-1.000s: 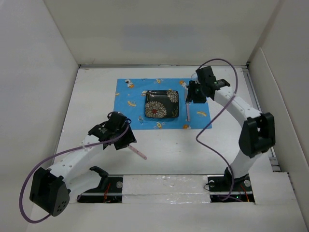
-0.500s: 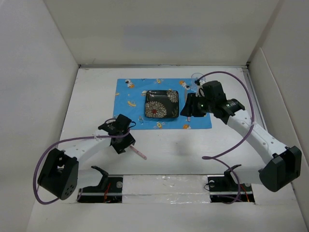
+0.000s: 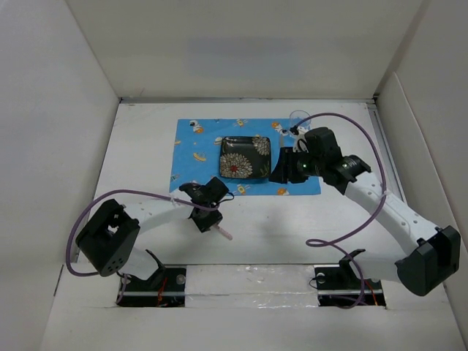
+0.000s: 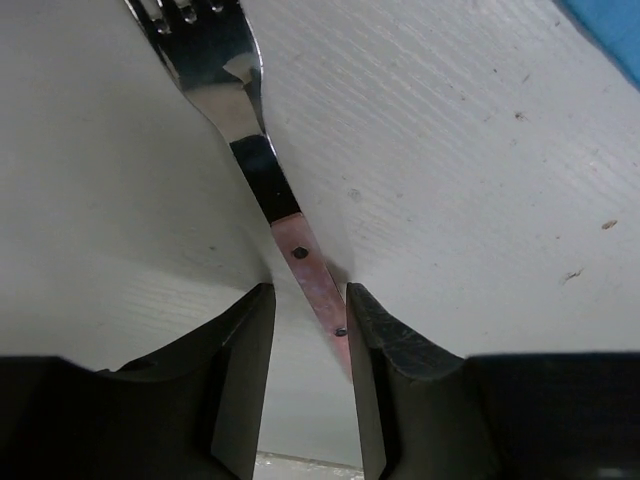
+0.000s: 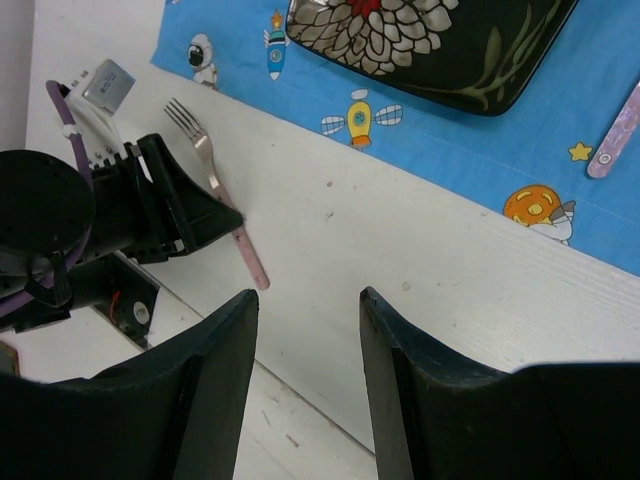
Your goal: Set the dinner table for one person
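Observation:
On the white dinner table (image 3: 292, 227) lies a blue space-print placemat (image 3: 197, 142) with a black floral square plate (image 3: 246, 158) on it. A fork (image 4: 262, 160) with a pink handle lies on the table in front of the placemat's near-left corner, also visible in the right wrist view (image 5: 215, 185). My left gripper (image 3: 207, 210) straddles the handle with its jaws apart; the handle touches one finger (image 4: 385, 340). My right gripper (image 3: 281, 170) is open and empty, above the placemat's near right edge. A pink-handled utensil (image 5: 615, 130) lies on the placemat right of the plate.
A small clear object (image 3: 298, 116) stands at the placemat's far right corner. White panels wall in the table on the left, back and right. The arm bases (image 3: 241, 281) sit along the near edge, and purple cables loop over both arms.
My left gripper has moved down and slightly right to the fork's handle. My right arm has swung higher, nearer and slightly left, away from the utensil.

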You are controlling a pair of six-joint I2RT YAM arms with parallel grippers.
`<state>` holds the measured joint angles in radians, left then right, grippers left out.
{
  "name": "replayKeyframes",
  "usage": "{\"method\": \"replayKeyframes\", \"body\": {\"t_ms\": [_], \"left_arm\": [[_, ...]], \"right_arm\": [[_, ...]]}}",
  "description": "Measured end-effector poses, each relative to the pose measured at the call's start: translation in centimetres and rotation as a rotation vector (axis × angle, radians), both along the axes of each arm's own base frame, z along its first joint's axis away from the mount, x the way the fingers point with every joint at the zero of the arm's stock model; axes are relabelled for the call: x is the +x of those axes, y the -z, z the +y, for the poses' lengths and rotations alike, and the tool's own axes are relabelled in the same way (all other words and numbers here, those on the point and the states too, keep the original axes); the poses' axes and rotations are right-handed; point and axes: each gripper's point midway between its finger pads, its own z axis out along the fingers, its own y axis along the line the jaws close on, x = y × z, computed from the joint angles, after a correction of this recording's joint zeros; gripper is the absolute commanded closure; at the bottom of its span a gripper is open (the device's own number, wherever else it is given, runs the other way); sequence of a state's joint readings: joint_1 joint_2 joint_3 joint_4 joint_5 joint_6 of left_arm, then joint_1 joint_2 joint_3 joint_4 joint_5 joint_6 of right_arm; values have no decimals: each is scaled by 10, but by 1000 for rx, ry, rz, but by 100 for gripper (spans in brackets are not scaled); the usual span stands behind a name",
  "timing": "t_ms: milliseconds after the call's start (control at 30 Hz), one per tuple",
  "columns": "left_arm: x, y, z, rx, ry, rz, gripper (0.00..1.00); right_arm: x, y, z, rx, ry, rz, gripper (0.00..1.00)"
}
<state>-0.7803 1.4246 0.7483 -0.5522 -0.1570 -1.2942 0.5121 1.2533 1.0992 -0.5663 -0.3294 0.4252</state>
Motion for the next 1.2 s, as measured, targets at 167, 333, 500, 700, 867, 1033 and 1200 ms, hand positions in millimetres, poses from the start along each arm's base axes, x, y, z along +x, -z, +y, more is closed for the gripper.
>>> {"method": "replayKeyframes", "body": {"t_ms": [167,333,500,700,867,1033,1200], "left_arm": [[-6,1,7,15,-32,14,100],[-17,-2,23,59,-30,24,100],[1,-54,33,153,67,-66,100],[85,-152,16,196,227,-335,100],[141,-145,5,354,421,-356,100],[179,-98,17,372,552,-256,100],[212,-80,53,404,550,-218,100]], "right_arm": [[-1,-9,-2,9,6,-29,50],[-2,-13,-5,9,15,-42,49],[1,-16,-18,0,56,-51,52],[12,-20,-35,-5,133,-62,57],[21,-22,-46,-21,186,-67,57],[27,-23,-58,-46,235,-67,56],[31,-14,-76,-78,299,-51,55]]}}
